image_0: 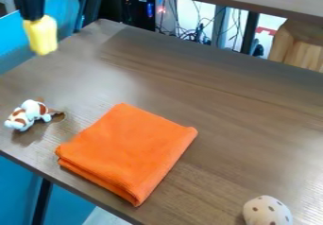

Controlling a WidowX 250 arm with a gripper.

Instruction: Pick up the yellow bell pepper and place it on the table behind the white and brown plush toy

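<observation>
Gripping yellow object (pixel 41 36), fingers (pixel 32 12) closed on it, folded orange cloth (pixel 129 149), brown-white toy (pixel 29 114), dotted object (pixel 267 212) on table (pixel 221 96)

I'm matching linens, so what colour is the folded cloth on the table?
The folded cloth is plain bright orange, as the camera view shows.

Right of and beyond the orange cloth (pixel 129 151), a wide stretch of bare tabletop (pixel 233 106) is left open for passage. The way is obstructed by a brown-and-white toy (pixel 28 115) left of the cloth and a spotted object (pixel 267 212) at its near right.
</observation>
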